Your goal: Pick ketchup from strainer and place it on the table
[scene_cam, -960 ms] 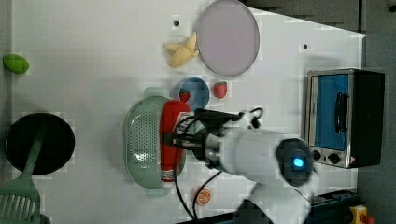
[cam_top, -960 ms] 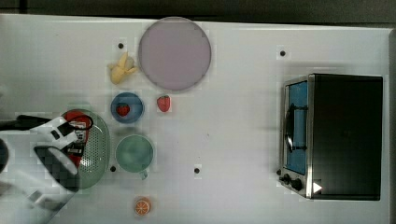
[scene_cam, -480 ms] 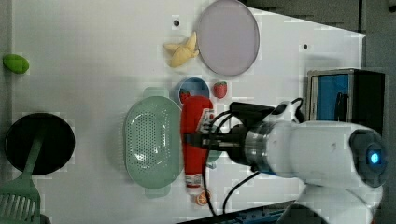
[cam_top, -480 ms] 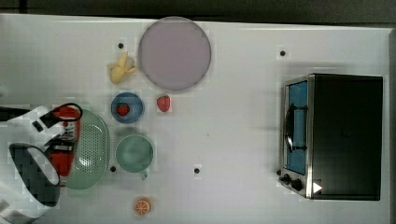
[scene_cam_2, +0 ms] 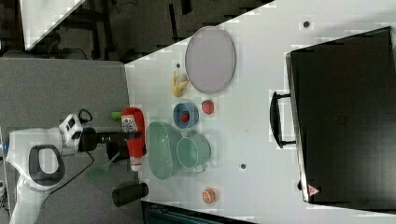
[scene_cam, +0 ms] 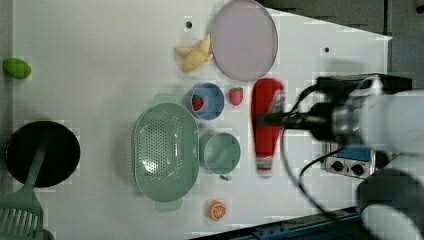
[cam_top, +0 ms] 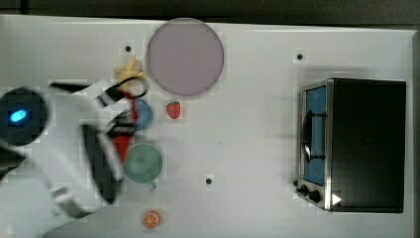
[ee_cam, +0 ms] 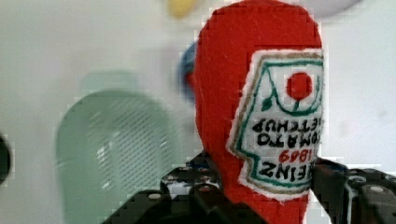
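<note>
Wrist view: ketchup (ee_cam: 247,107) clamped btwn gripper (ee_cam: 261,196) jaws

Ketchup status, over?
Gripper shut on ketchup, carried clear of strainer. Not yet on table. Green cup and blue bowl close by.
</note>
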`<move>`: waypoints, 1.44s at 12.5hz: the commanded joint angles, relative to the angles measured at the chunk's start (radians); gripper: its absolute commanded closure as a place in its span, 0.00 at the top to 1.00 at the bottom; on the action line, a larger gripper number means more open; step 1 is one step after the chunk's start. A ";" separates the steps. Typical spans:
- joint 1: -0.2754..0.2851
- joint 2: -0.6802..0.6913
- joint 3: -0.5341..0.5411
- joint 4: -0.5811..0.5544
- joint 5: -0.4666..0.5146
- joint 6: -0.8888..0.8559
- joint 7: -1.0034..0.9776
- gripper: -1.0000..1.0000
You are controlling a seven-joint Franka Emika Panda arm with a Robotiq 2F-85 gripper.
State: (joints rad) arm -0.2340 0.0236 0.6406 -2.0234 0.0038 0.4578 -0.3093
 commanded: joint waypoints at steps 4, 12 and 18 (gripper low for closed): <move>-0.095 -0.037 -0.244 0.026 0.009 -0.009 -0.398 0.56; -0.102 -0.020 -0.388 -0.181 0.009 0.116 -0.411 0.56; -0.103 0.138 -0.388 -0.274 0.008 0.304 -0.411 0.60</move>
State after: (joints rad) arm -0.3401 0.1318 0.2571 -2.2988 0.0154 0.7285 -0.6714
